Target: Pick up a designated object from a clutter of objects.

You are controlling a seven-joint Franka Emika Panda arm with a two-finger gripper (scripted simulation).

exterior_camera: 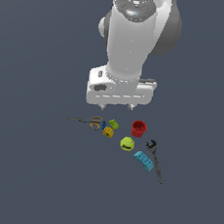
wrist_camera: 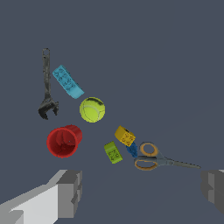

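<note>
The cyan-blue studded brick (exterior_camera: 143,160) lies on the grey floor at the near right end of the clutter, between the tennis ball (exterior_camera: 126,144) and the dark wrench (exterior_camera: 155,160). It also shows in the wrist view (wrist_camera: 68,82), next to the wrench (wrist_camera: 46,85). My gripper (exterior_camera: 117,106) hangs above and behind the clutter, open and empty. Its fingers (wrist_camera: 70,192) stand wide apart in the wrist view, and the gripper (wrist_camera: 142,190) is well away from the brick.
A red cup (exterior_camera: 138,128) stands behind the ball. A green block (exterior_camera: 113,124), a yellow block (exterior_camera: 108,131) and scissors (exterior_camera: 91,121) lie towards the exterior view's left. The wrist view shows the ball (wrist_camera: 92,109), cup (wrist_camera: 64,141) and scissors (wrist_camera: 153,159).
</note>
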